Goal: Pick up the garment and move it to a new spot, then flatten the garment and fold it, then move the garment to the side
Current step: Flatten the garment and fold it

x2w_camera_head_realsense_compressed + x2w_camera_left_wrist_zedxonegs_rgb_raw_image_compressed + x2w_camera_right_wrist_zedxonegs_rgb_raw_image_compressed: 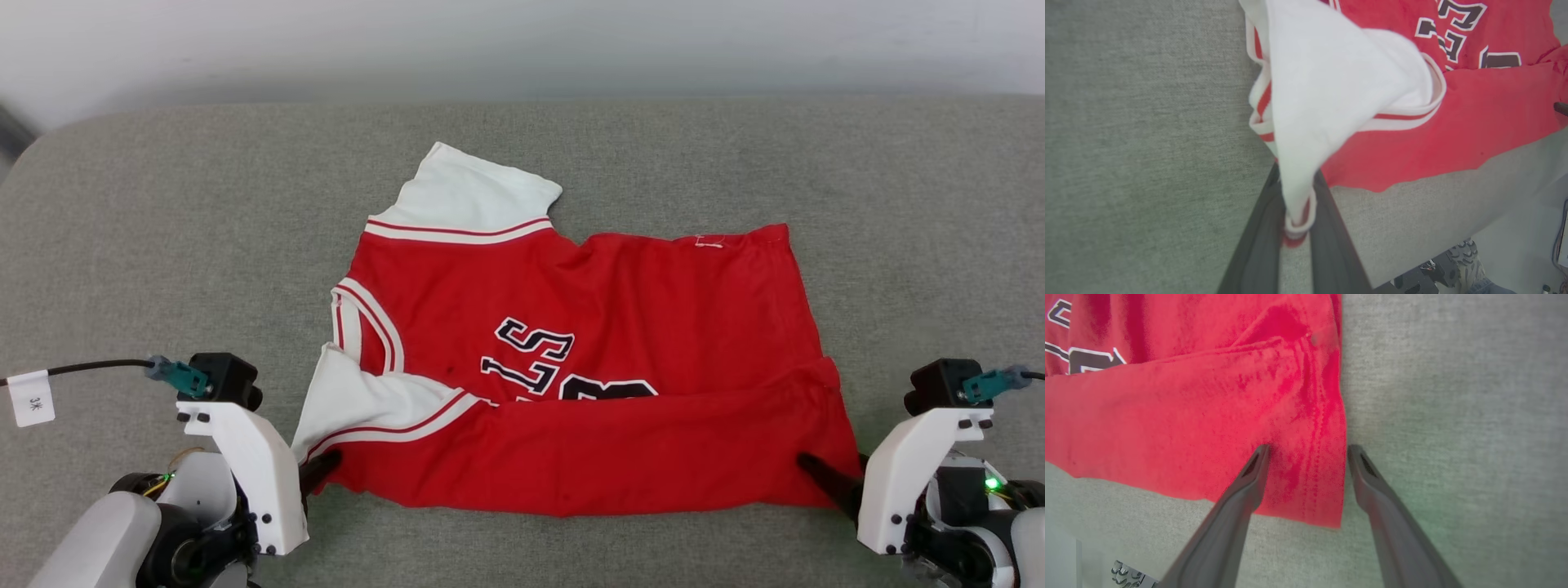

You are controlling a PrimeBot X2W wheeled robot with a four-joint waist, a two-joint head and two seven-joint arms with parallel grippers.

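Two grippers sit at the near corners of a red jersey (620,302) spread sideways on a grey cushion (163,245), collar toward the robot's left, hem toward its right. The near edge is folded up, covering part of the black lettering.

The left gripper (1297,175) is closed on the shoulder end of a white sleeve (1331,81), the striped band pinched between its fingers. The right gripper (1309,449) is open and holds nothing. One finger rests over the red cloth, the other over the cushion just beside the hem corner (1323,490).

The jersey looks light, thin and limp. It will likely sag, wrinkle and slide rather than keep its shape. A cuff alone seems a weak hold, since pulling there may only stretch the sleeve. Firmer holds are probably the corners, pinched through both layers at shoulder and hem, and lifted evenly.
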